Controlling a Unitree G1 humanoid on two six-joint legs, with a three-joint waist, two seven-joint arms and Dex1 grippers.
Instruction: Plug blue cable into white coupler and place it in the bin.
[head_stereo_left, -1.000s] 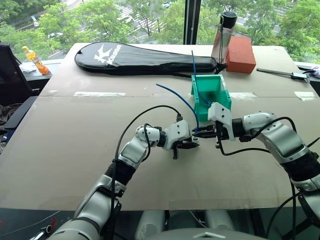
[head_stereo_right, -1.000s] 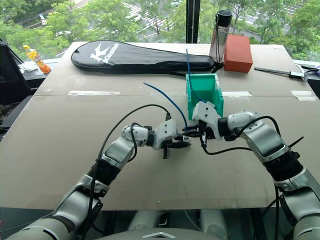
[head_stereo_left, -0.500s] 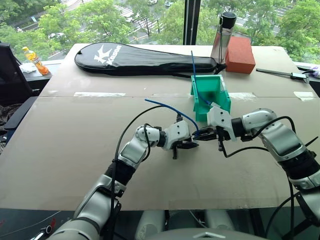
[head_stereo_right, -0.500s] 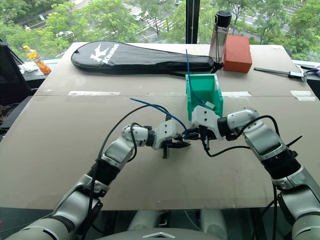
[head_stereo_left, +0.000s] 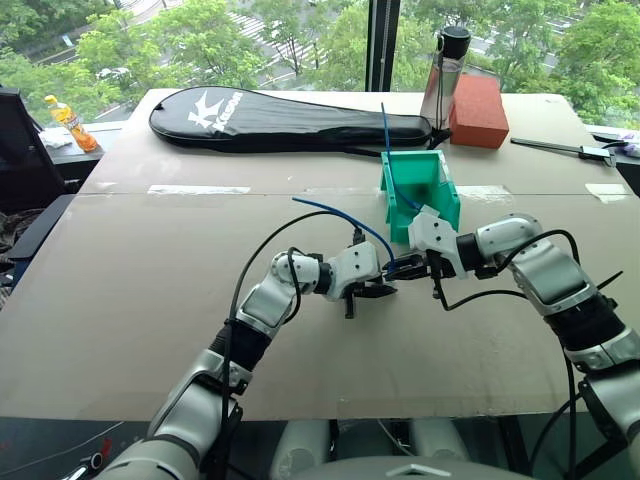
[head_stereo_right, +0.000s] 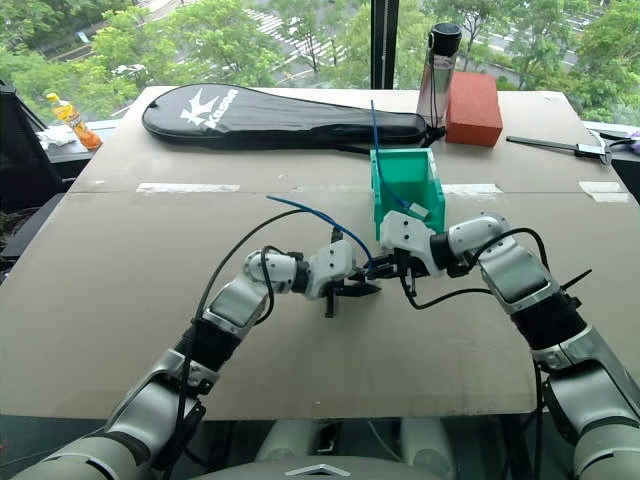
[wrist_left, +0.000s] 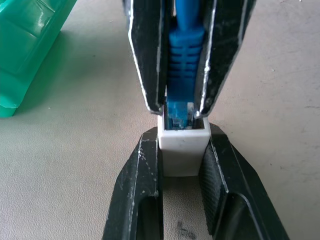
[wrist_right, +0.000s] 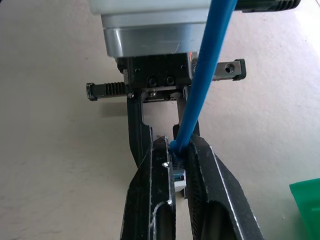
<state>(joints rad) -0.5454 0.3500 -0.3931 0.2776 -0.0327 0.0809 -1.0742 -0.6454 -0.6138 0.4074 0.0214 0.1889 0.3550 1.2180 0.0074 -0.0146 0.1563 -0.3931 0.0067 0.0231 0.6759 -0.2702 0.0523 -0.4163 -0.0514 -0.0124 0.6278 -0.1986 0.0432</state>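
While head views blur joint, left wrist shows blue cable (wrist_left: 179, 65) plug entering white coupler (wrist_left: 183, 150).

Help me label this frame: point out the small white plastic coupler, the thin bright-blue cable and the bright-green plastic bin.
Small white plastic coupler (wrist_left: 183, 145), left wrist view, its front face.
Thin bright-blue cable (head_stereo_left: 330, 208), left eye view, its free arc.
Bright-green plastic bin (head_stereo_left: 444, 190), left eye view, its right wall.

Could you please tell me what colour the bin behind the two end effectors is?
The bin is bright green, clearest in the left eye view.
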